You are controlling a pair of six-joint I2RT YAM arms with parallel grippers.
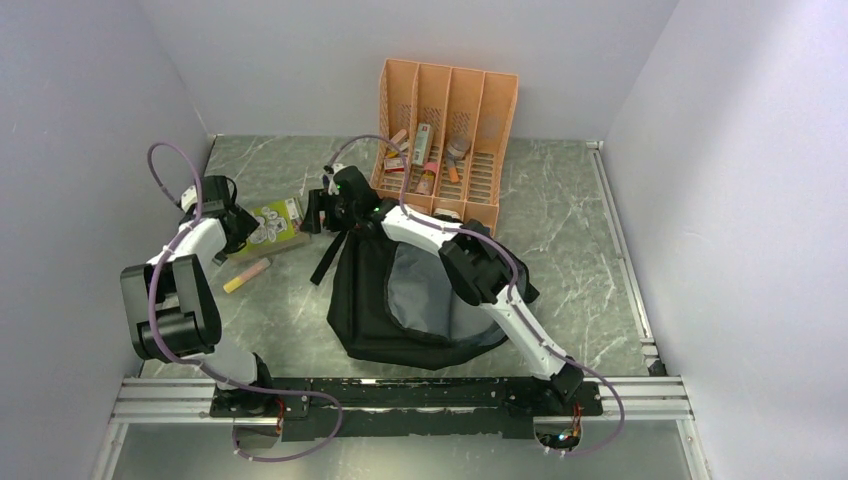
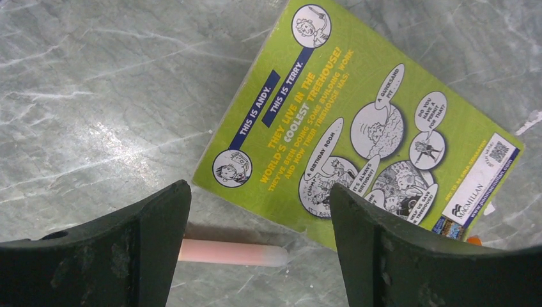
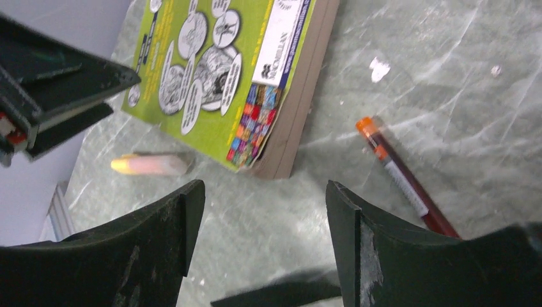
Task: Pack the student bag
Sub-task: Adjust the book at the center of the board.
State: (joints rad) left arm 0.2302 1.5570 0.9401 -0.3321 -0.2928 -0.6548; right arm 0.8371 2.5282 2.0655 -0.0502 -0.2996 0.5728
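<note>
While our left gripper (image 2: pixel 259 192) and right gripper (image 3: pixel 265 187) both gape wide and empty at the book (image 2: pixel 358 109), and the bag (image 1: pixel 400 300) lies just beside the book, we should close one squarely across the book's edge, clear of the marker (image 2: pixel 230 252).

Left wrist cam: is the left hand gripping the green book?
No, the left hand stands open and empty over the table, where the green book lies flat.

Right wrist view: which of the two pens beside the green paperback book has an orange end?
The slim dark red pen, right of the green paperback book; the stubby pink highlighter, on its left, has a yellow tip.
</note>
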